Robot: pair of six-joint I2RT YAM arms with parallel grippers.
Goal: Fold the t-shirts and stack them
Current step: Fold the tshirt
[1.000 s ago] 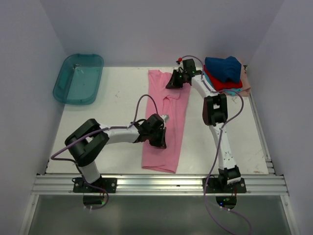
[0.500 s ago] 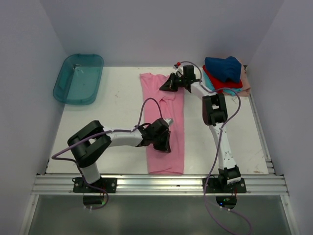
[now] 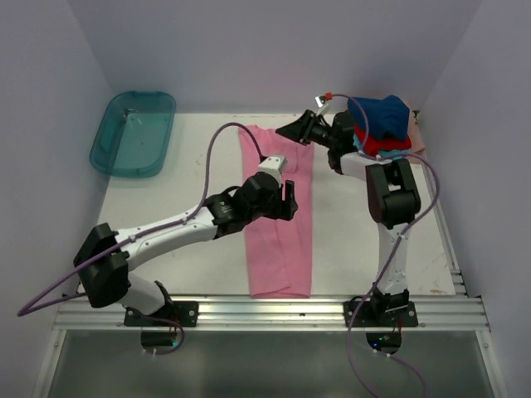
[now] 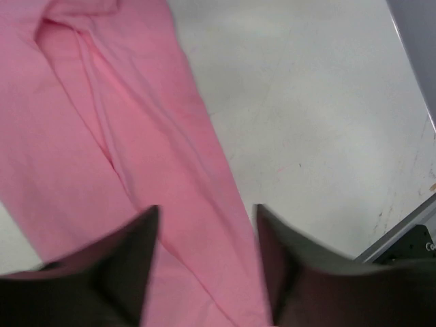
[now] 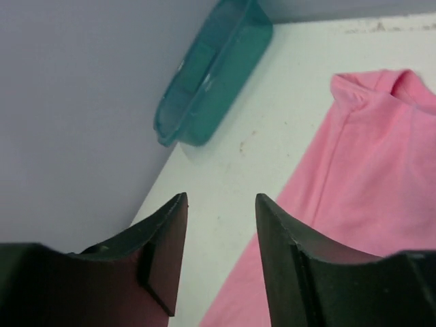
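Observation:
A pink t-shirt (image 3: 278, 249) lies flat on the white table (image 3: 187, 178) as a long narrow strip running from the back to the front edge. My left gripper (image 3: 288, 196) hovers over the strip's middle, open, with pink cloth (image 4: 136, 136) below and nothing between its fingers (image 4: 129, 255). My right gripper (image 3: 286, 131) hangs open above the strip's far right corner, also empty; its wrist view shows the shirt's top edge (image 5: 371, 170) under it. At the back right, a navy t-shirt (image 3: 382, 114) tops a stack over a red one (image 3: 383, 144) and a peach one (image 3: 420, 148).
A translucent teal tub (image 3: 133, 133) stands at the back left corner, also in the right wrist view as the tub (image 5: 211, 75). Walls close in on three sides. A metal rail (image 3: 265, 311) runs along the front edge.
Both grippers have opened and let go of the pink shirt. The left arm has risen and reached farther back; the right gripper has lifted. The shirt lies straighter.

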